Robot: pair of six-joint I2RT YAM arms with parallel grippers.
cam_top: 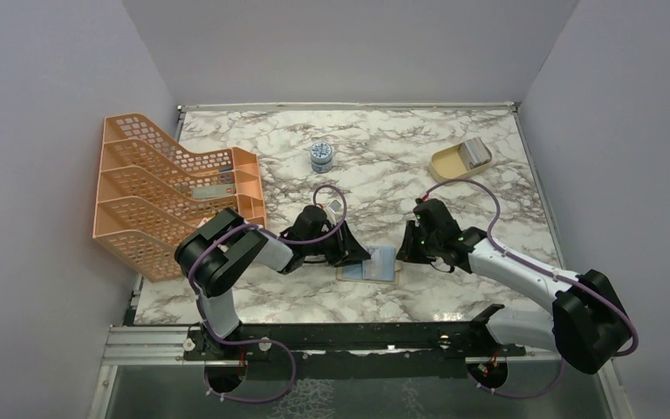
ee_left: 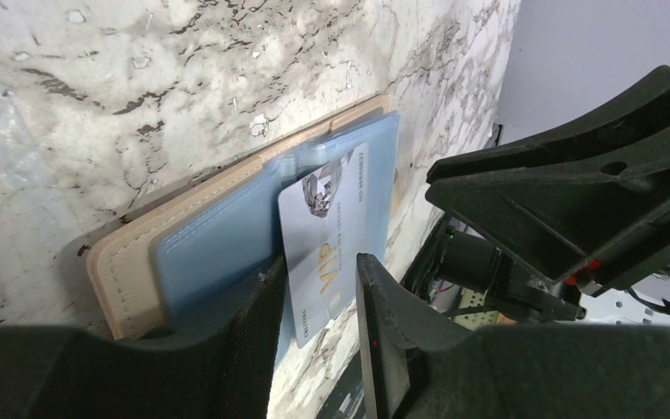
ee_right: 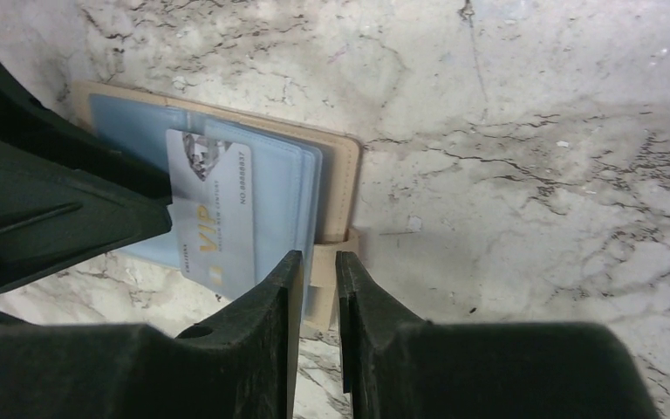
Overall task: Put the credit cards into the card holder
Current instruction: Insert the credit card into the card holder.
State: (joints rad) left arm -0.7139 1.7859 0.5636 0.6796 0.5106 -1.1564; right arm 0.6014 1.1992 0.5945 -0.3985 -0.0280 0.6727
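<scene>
Starting with the marble table (cam_top: 401, 166), you have an orange file tray (cam_top: 153, 188) at its left and a beige dish (cam_top: 461, 160) at the back right, holding something silvery that is too small to name. A small tin (cam_top: 321, 157) stands between them. Both arms lean in at the front centre over the card holder (cam_top: 373, 264), which lies open and flat with its pale blue pockets up.

Your left gripper (ee_left: 318, 266) has its jaws a little apart astride the free side of the credit card (ee_left: 331, 236), and it appears to pinch nothing. Your right gripper (ee_right: 318, 257) is drawn in narrow on the holder's snap tab (ee_right: 321, 288), steadying it. The card sits tilted, part-way into a pocket, one long side sticking out toward the left gripper.

Treat the card as light, stiff and slick. Push on its exposed long edge, into the pocket, rather than squeezing its faces. The holder looks soft and light, so it will likely slide unless held at the tab.

The top view shows only that both grippers meet at the holder. The left wrist view shows the gap around the card, and only the right wrist view shows the tab between the fingers.
</scene>
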